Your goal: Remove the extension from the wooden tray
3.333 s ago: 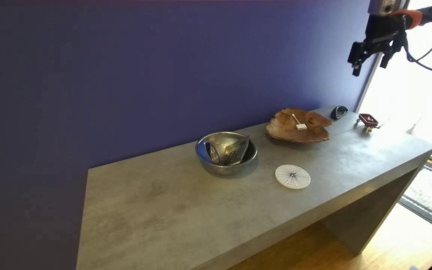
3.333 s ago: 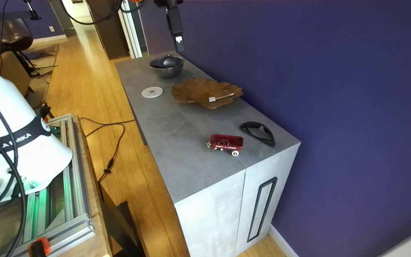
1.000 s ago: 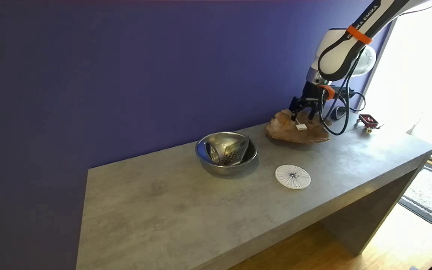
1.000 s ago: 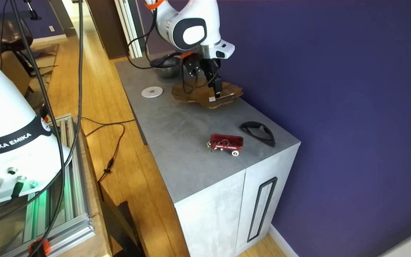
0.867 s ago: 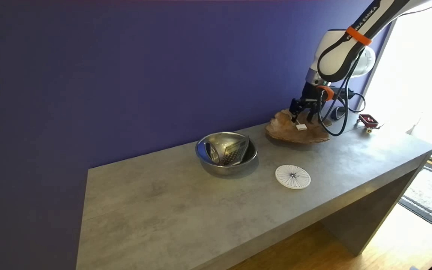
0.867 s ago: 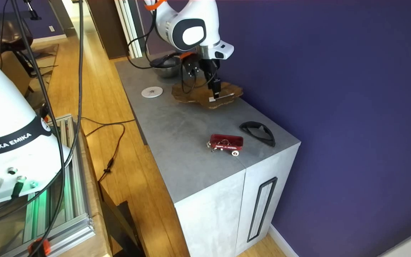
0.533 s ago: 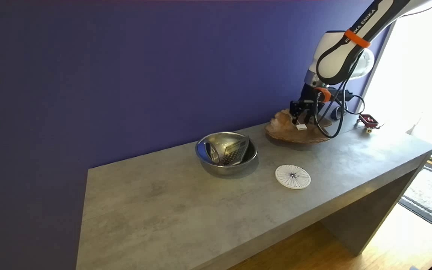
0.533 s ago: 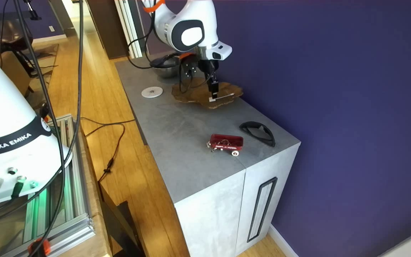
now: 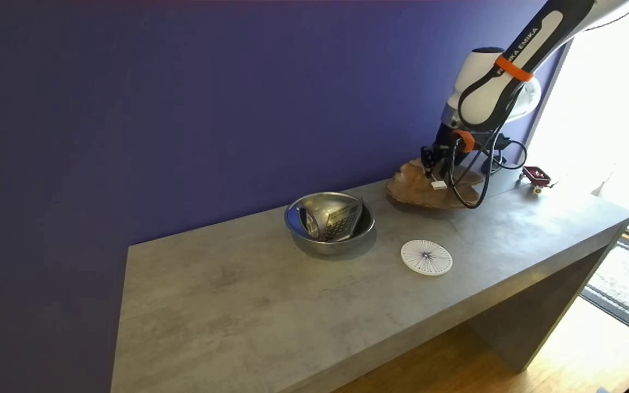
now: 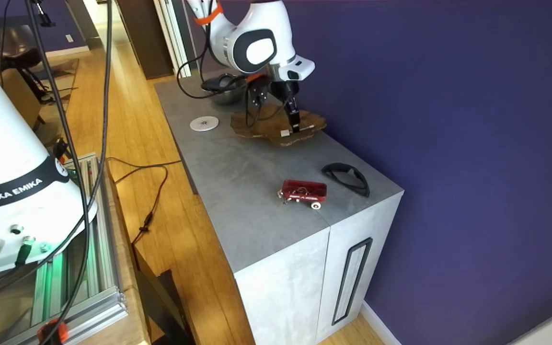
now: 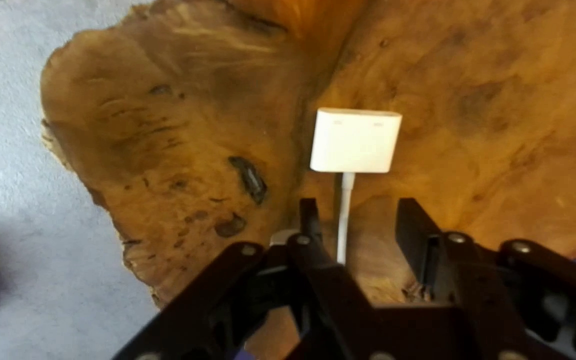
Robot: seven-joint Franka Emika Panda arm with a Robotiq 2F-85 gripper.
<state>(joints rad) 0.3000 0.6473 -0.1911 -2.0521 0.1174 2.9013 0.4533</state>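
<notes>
- Your hand hangs over the tray with its fingers parted, a moderate gap between them in the wrist view.
- The white extension lies in the wooden tray; its cord runs from the block into the gap between your fingers, closer to the finger on the left of that view.
- You can see wood between the cord and each fingertip; whether a finger touches the tray, you cannot tell.
- Your hand hides the cord's far end in the wrist view.
- In an exterior view, a loop of the arm's black cable hangs in front of the tray, crossing its rim.
- On the counter, the tray sits near the purple wall, between the steel bowl and the red wagon.
- A flat white disc lies near the bowl, farther from the wall.
- A curved black object lies just beside the wagon, on the wall side.
- The bowl holds a tilted metal grater and a rounded piece you cannot make out.
- Something too small to identify sits in the wagon.
</notes>
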